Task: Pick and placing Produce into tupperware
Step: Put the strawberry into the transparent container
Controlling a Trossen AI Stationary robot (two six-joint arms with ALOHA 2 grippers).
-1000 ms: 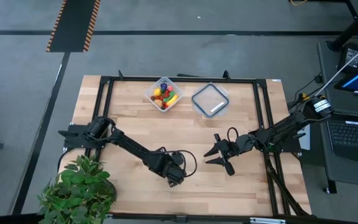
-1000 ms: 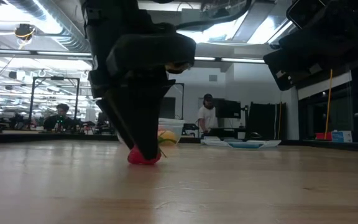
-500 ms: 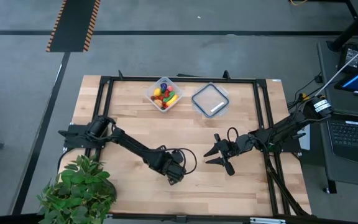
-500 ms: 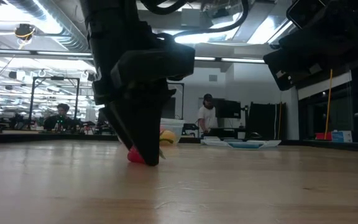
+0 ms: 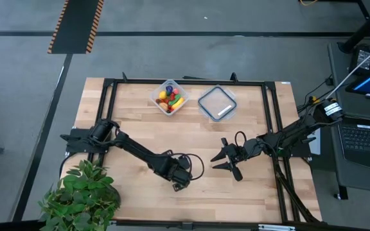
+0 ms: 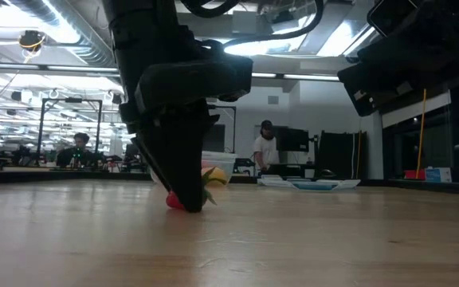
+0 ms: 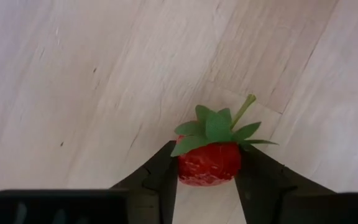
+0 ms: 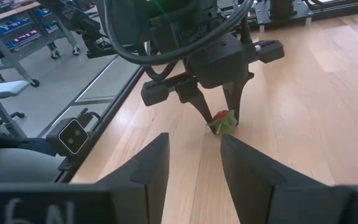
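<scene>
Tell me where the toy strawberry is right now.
The strawberry lies on the wooden table, on its near middle part, between the fingers of the left gripper, which touch its sides. The tupperware stands at the far edge.

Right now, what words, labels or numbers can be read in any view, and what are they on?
"6 N": pale marks, partly cut off, on the dark body of the right gripper, seen in the right wrist view.
White label on the lid: too small to read.
Nothing else is readable.
</scene>
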